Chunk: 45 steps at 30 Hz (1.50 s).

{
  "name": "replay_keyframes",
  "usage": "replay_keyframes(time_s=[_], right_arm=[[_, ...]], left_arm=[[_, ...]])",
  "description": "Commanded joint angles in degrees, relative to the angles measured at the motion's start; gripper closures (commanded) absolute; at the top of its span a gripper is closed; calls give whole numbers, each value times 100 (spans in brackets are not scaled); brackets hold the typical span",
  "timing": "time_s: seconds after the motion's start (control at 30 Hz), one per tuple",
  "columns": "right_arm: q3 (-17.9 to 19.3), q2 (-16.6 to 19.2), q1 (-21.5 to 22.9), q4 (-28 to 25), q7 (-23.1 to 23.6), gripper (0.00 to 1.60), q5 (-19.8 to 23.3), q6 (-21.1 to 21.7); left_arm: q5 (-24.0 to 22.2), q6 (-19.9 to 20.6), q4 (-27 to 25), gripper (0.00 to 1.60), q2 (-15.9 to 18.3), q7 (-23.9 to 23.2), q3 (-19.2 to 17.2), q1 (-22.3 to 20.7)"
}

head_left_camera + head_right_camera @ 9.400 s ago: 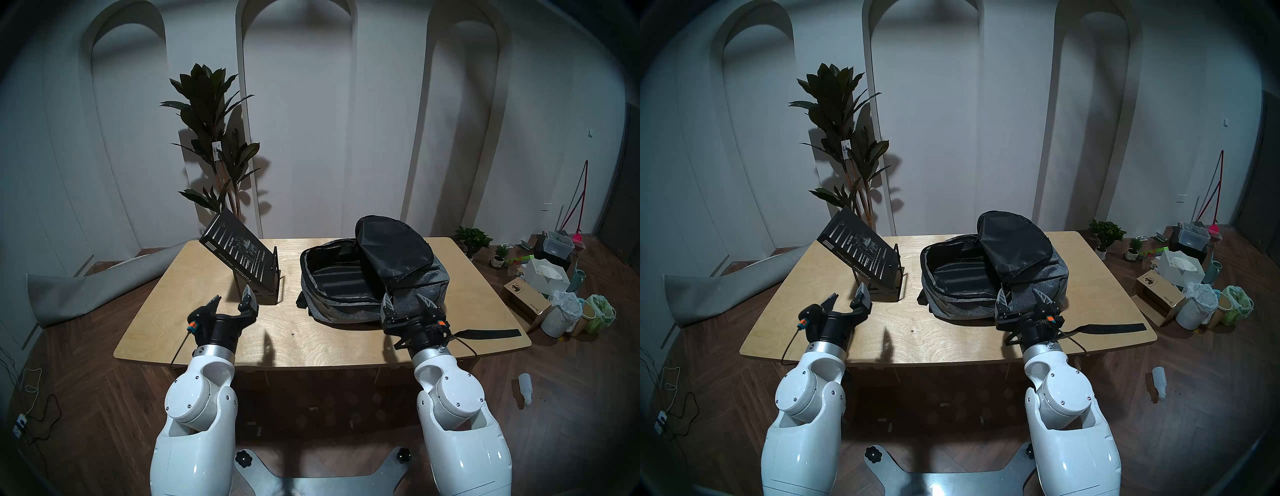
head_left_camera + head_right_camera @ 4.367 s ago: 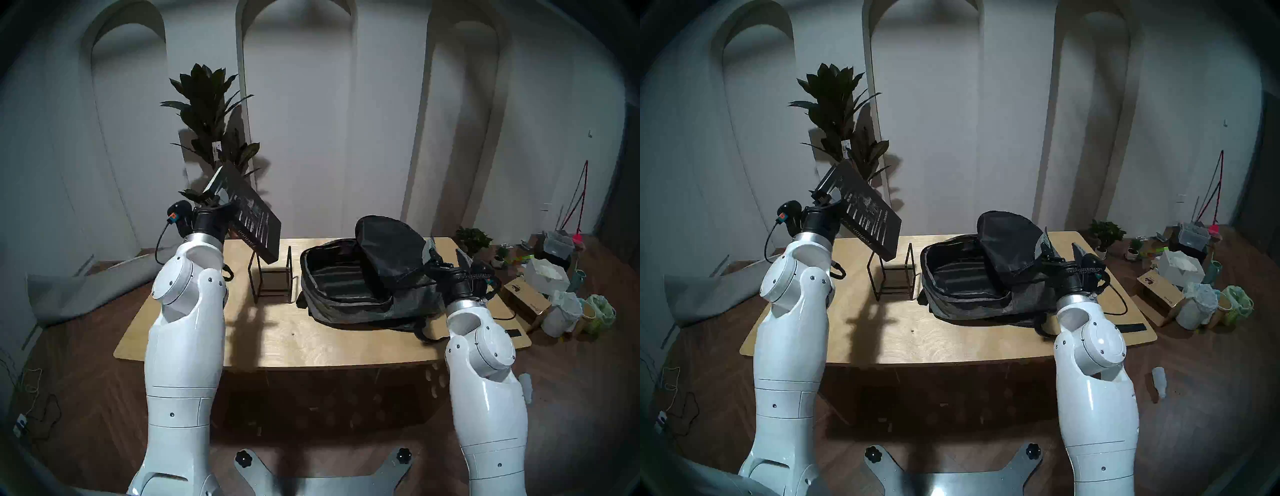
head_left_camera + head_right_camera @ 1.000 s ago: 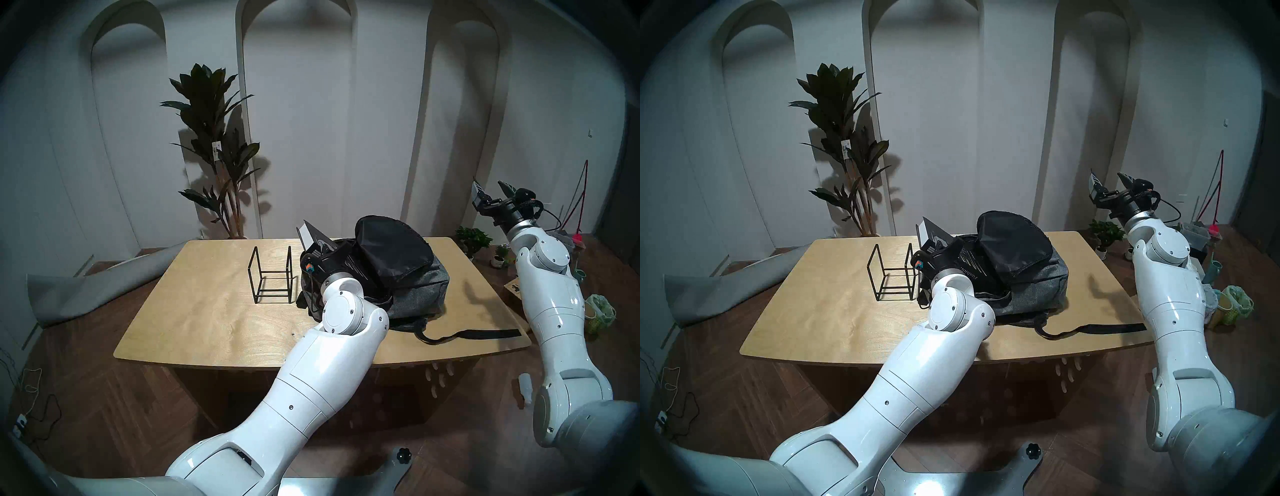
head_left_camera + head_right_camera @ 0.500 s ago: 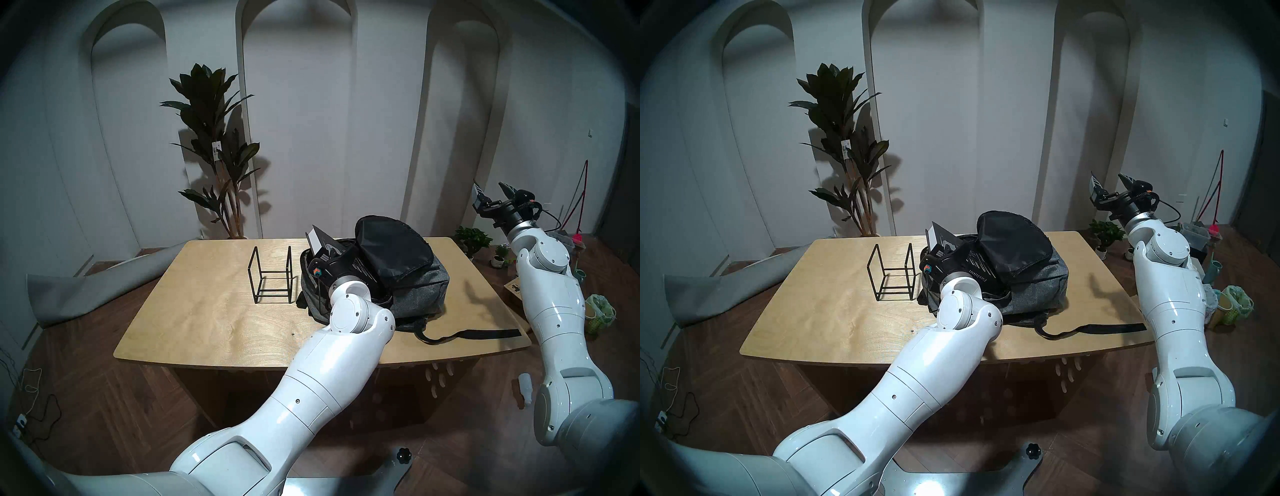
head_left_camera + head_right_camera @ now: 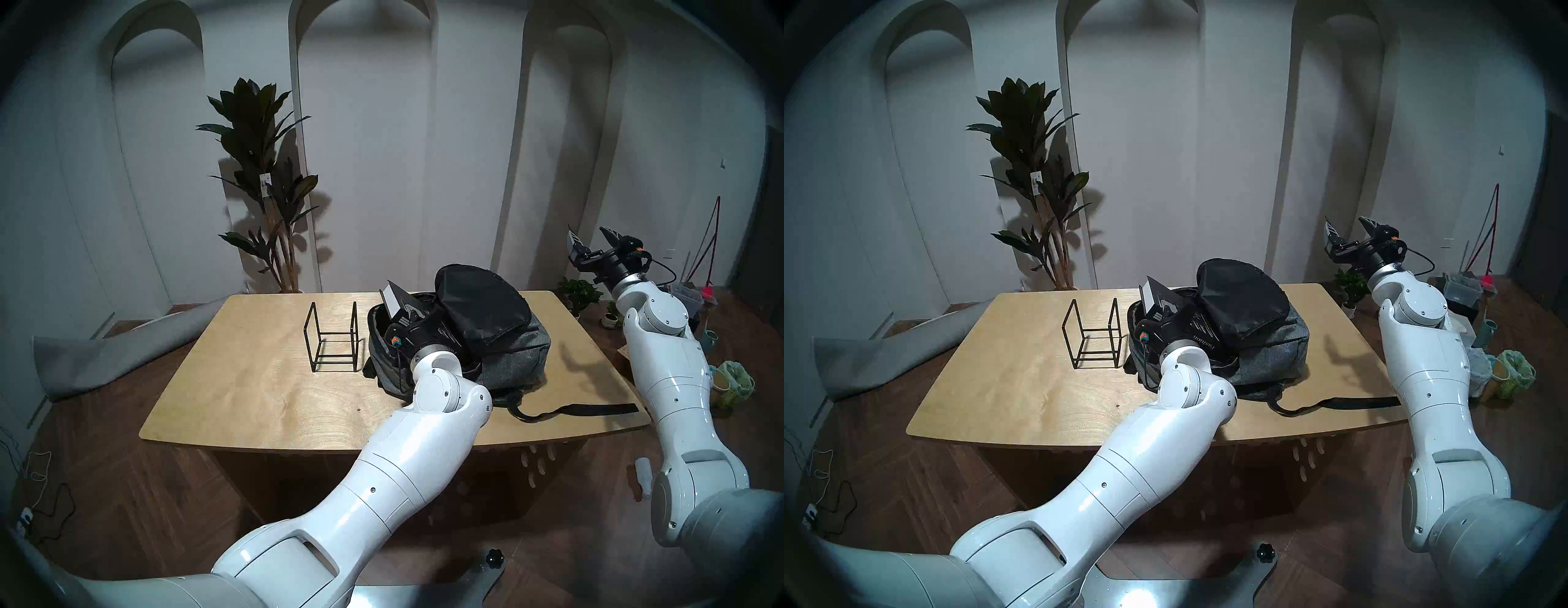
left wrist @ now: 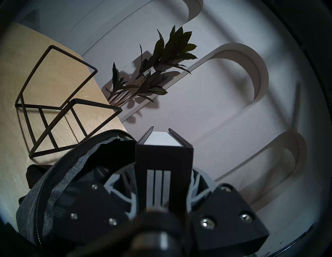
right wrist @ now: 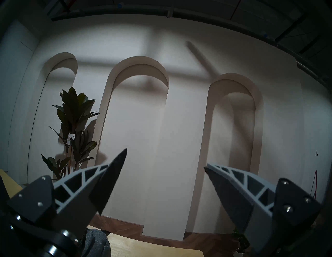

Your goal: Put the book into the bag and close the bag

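Two grippers: left gripper [image 6: 164,195] clamps the book [image 5: 401,306], tilted half inside the bag [image 5: 511,361]; right gripper [image 5: 592,244] gapes wide above the bench's [image 5: 254,382] far right corner.

White glossy arms [image 5: 407,463]; black grippers [image 5: 592,244]; seemingly orange-tagged cables

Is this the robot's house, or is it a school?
Probably neither: it looks like an indoor room set up for testing. There is a wooden table, a tall potted plant by a white wall with arches, and boxes and bags left on the floor.
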Motion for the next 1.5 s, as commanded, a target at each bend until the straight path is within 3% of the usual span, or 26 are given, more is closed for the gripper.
replay_keyframes(time_s=[0.0, 0.27, 0.83, 0.87, 0.9, 0.93, 0.97, 1.0, 1.27, 1.4, 1.47], right_arm=[[5, -5, 177, -24, 29, 0, 21, -127], [-22, -11, 265, 100, 95, 0, 6, -188], [13, -16, 434, 454, 199, 0, 44, -280], [17, -32, 445, 495, 212, 0, 58, -292], [17, -32, 445, 495, 212, 0, 58, -292], [19, -40, 448, 512, 218, 0, 66, -295], [18, -45, 450, 525, 223, 0, 68, -304], [19, -54, 451, 541, 226, 0, 73, -314], [61, -99, 431, 624, 211, 0, 124, -339], [88, -116, 431, 657, 205, 0, 142, -343], [115, -141, 430, 674, 210, 0, 181, -332]], left_arm=[[-42, -240, 95, 160, -145, -64, 132, -274], [-115, -332, 539, 160, -280, -46, 287, -457], [396, -268, 1382, 160, -501, 204, 745, -749], [458, -194, 1425, 105, -511, 301, 805, -767], [458, -194, 1425, 105, -511, 301, 805, -767], [486, -179, 1441, 41, -516, 329, 826, -769], [482, -186, 1454, 15, -512, 351, 860, -777], [514, -139, 1458, 0, -505, 372, 894, -771], [620, 0, 1411, 0, -448, 516, 1051, -735], [908, 55, 1381, 0, -362, 702, 1201, -772], [1272, 149, 1412, 0, -280, 894, 1388, -857]])
